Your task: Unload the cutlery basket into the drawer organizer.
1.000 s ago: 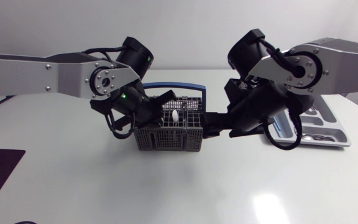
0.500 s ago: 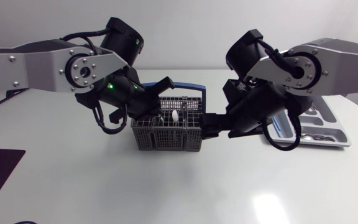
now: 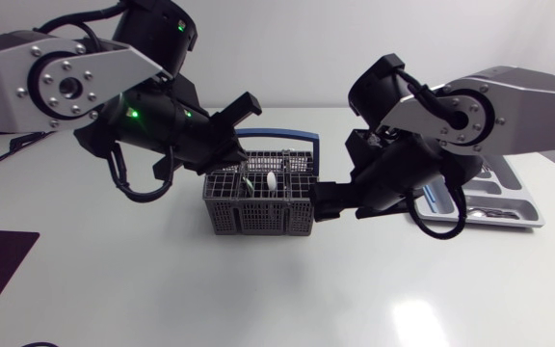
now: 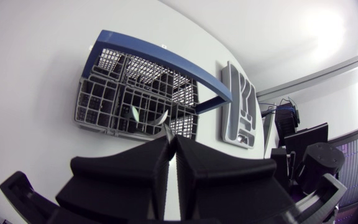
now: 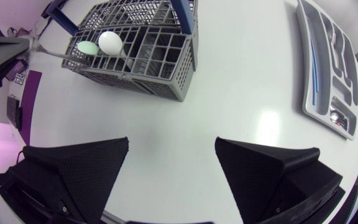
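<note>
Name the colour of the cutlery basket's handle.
Blue; the handle shows best in the left wrist view.

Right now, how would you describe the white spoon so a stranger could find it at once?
On the table stands a grey basket with a blue handle. The spoon sticks up from its middle. Its oval bowl is white; the utensil beside it has a pale green one.

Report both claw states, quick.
Left claw: closed on a spoon.
Right claw: open, holding nothing.
</note>
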Controlling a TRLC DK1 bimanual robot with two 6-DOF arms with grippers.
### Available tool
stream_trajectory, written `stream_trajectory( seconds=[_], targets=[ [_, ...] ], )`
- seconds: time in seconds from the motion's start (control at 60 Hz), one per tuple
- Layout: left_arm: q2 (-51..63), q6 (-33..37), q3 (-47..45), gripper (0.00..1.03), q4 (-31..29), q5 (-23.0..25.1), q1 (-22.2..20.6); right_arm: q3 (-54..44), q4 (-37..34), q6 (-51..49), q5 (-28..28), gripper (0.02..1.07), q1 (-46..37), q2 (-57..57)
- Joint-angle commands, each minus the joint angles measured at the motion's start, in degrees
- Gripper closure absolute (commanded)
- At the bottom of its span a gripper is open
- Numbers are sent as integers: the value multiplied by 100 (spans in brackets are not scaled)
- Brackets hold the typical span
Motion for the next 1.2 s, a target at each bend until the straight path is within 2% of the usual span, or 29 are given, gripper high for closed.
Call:
stream_trajectory(
  seconds=[0.0, 0.233, 0.417, 0.5, 0.817, 1.067, 1.183],
  targets=[
    [-197, -47, 98, 99, -85, 66, -56, -150, 26, 105, 56, 7, 51, -157],
    [-382, -65, 168, 99, -68, 75, -135, -361, 395, -159, 73, 7, 95, -465],
    [-443, -205, 221, 99, -77, 312, -118, -572, 913, -493, -50, 7, 165, -869],
    [-443, -302, 238, 99, -77, 479, -118, -765, 1423, -660, -269, 7, 174, -1141],
    [-39, -741, 423, 99, -147, 1244, -197, -809, 1704, -2040, -1236, 7, 156, -1440],
    [365, -1111, 739, 99, -349, 1797, -109, -1073, 2197, -2488, -1104, 7, 385, -1405],
    [479, -1190, 827, 99, -384, 1947, -109, -1266, 2592, -2796, -489, 9, 622, -1344]
  ],
)
